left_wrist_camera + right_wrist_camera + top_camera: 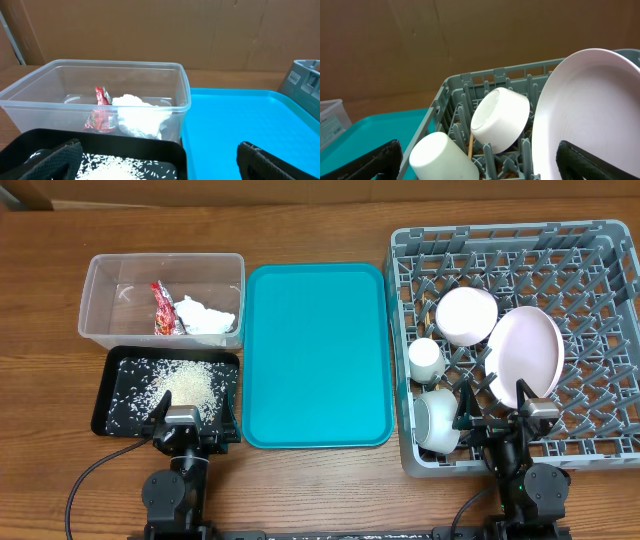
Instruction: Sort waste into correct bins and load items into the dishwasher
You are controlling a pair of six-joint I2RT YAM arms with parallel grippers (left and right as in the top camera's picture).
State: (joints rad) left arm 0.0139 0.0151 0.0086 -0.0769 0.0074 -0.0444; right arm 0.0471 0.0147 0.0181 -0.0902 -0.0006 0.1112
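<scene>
I am holding my left fingers (194, 410) wide apart with nothing between them, hovering over the near edge of the black tray (105, 395). Rice (185, 385) is lying heaped and scattered inside that tray. Just behind it the clear tub (100, 300) is sitting on the table (320, 490), with the red wrapper (162, 308) and the crumpled tissue (205, 317) lying side by side and touching on its floor. The teal tray (315, 355) is lying between the tub and the rack (600, 280).

I am keeping my right fingers (497, 420) spread apart too, gripping nothing, poised at the near side of the rack. The plate (527, 352) is leaning tilted among the pegs, just ahead of me. The white bowl (466, 315) is resting on its side behind and to the plate's left. The cup (426, 358) is sitting by the rack's left wall, and a second white bowl (438, 420) is lying tipped in the near left corner, close beside my fingers. In the wrist view one chopstick (469, 146) is showing between the cup and the white bowl; I cannot make out a second.
</scene>
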